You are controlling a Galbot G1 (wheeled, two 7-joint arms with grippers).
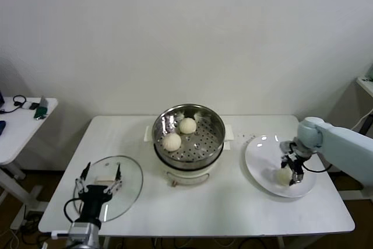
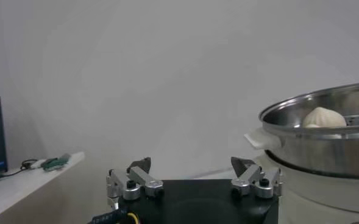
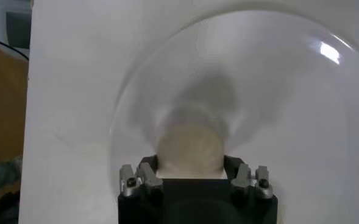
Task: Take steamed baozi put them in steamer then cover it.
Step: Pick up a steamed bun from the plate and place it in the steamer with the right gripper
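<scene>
The steamer point(image 1: 205, 144) stands mid-table with two steamed baozi point(image 1: 187, 125) point(image 1: 172, 141) on its perforated tray. A third baozi point(image 1: 284, 176) lies on the white plate point(image 1: 262, 158) at the right, and my right gripper point(image 1: 290, 174) is shut on it. In the right wrist view this baozi point(image 3: 190, 148) fills the gap between the fingers point(image 3: 147, 164), over the plate point(image 3: 277, 91). The glass cover point(image 1: 131, 182) lies flat at the front left. My left gripper point(image 1: 102, 174) hangs open over its handle, holding nothing point(image 2: 191, 165). The left wrist view shows the steamer point(image 2: 325, 143) with a baozi point(image 2: 323, 117).
A white side table point(image 1: 17, 126) with cables and small items stands to the left of the main table. The steamer's white base point(image 1: 186, 174) sits between cover and plate. A wall runs behind the table.
</scene>
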